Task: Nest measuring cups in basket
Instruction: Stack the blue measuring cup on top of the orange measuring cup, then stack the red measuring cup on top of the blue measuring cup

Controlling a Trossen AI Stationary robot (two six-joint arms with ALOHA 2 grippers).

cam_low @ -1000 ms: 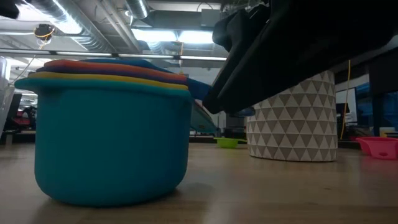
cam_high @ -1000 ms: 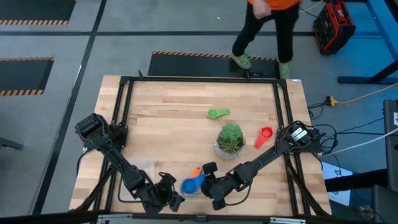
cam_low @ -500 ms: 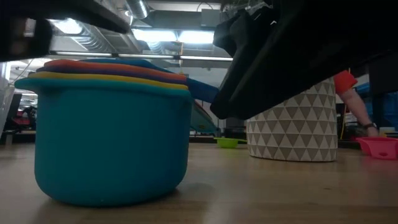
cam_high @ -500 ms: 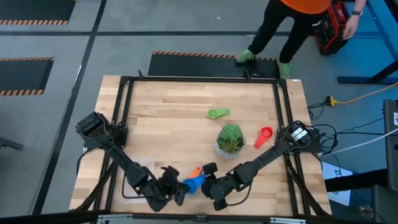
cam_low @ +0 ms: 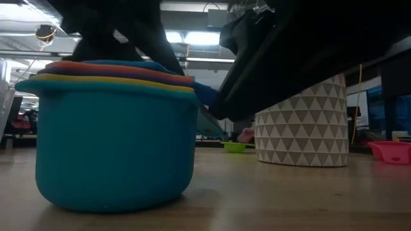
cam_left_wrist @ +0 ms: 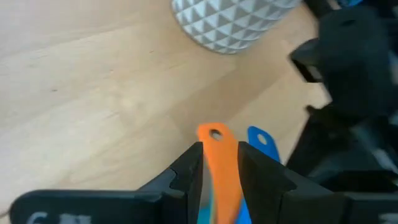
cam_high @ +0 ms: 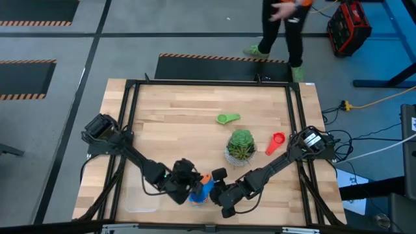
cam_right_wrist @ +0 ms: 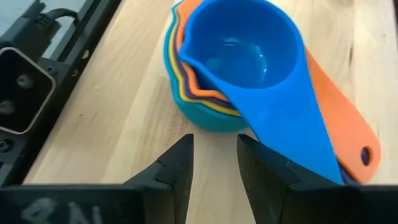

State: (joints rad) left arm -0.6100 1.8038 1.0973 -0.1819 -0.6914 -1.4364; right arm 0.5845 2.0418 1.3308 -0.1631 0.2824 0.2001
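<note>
Left gripper [cam_high: 192, 188] moved right over the cup stack [cam_high: 200, 192], fingers straddling orange handle [cam_left_wrist: 221, 163]; right gripper [cam_high: 224, 201] open beside it.

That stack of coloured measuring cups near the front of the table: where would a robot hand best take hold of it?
Probably by the flat handles. The nested measuring cups have an orange handle and a blue handle jutting sideways past the round bowls, thin enough to pinch from each side. The left hand already straddles the orange one, coming from above. The right hand waits open beside the stack.
</note>
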